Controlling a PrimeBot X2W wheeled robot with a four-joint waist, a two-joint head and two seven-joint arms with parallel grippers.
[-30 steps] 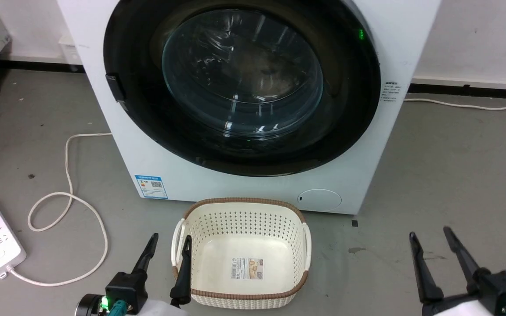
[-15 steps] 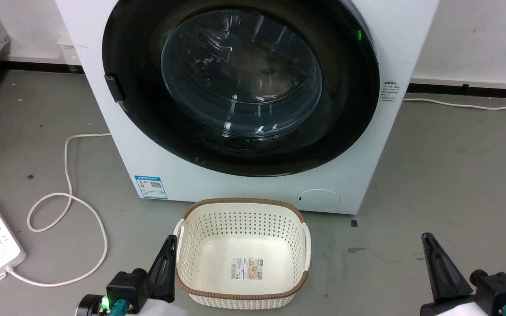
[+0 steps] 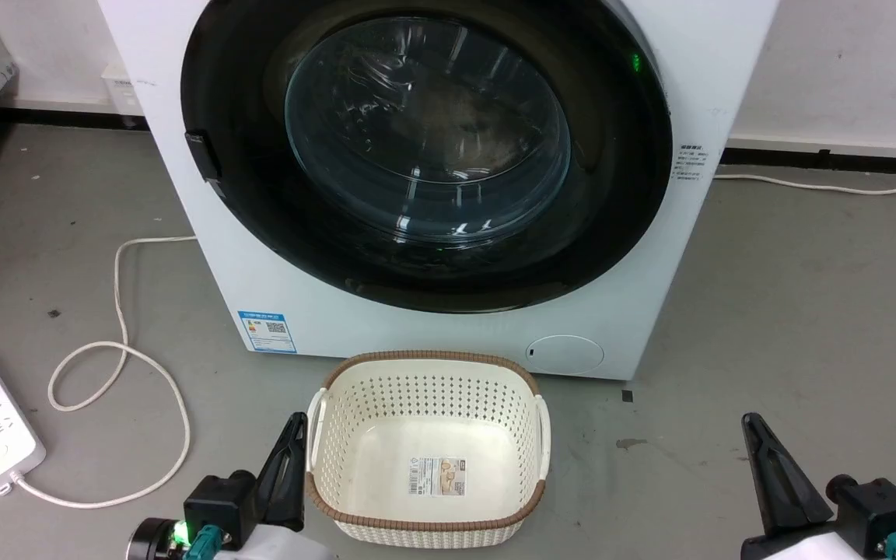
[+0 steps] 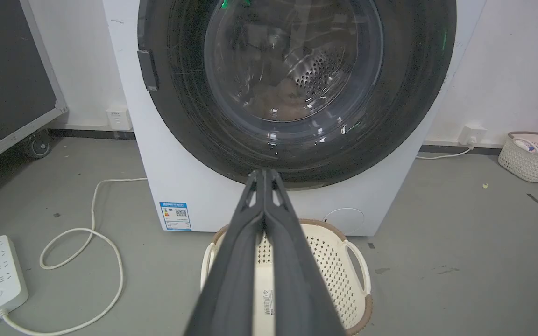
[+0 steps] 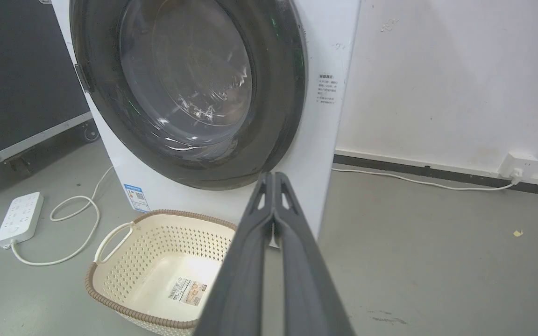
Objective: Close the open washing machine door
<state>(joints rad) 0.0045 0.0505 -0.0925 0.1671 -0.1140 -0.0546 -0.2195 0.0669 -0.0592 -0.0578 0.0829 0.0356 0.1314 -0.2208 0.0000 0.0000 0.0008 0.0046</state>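
Washing machine door (image 3: 426, 155), upper centre, looks flush; left gripper (image 3: 292, 443) and right gripper (image 3: 767, 459), lower corners, pinched together, empty; if unlatched, it may swing open.

Long tapered dark-grey jaws, black wrist blocks (image 3: 218, 498), teal connectors (image 3: 203, 542), green light (image 3: 180, 532), pale forearms (image 3: 281, 549)

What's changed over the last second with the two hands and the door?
The left hand and the right hand both closed their fingers on nothing. The washing machine door and the basket stayed put.
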